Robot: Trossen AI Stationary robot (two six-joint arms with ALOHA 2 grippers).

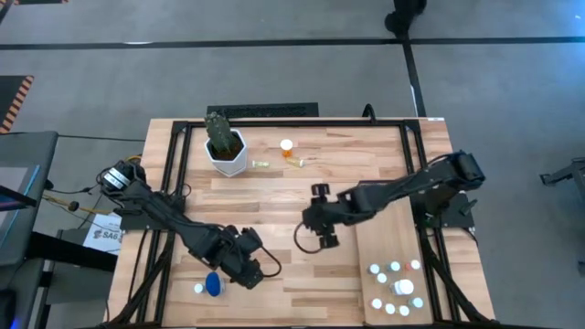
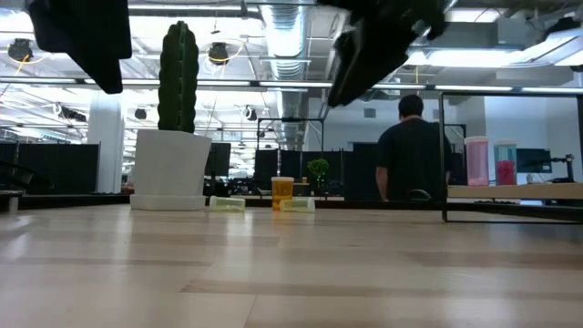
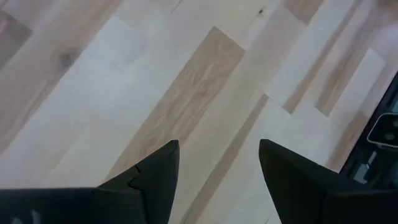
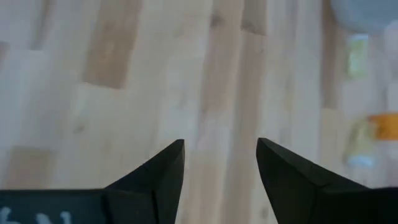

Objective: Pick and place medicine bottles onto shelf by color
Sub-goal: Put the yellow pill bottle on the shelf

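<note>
Overhead and table-level cameras share the cactus pot; wrist cameras face tabletop.

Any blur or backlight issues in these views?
Low view: bright ceiling lights behind turn the cactus and arms into silhouettes. Right wrist view: orange bottle and yellow-green vial are smeared and soft. Left wrist view: table planks are sharp.

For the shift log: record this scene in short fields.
left end effector: open, empty, above bare tabletop near front left
right end effector: open, empty, over table centre
shelf: front right, holds a cluster of bottles
blue bottle: on table beside left arm
orange bottle: near cactus pot
person: in background
</note>
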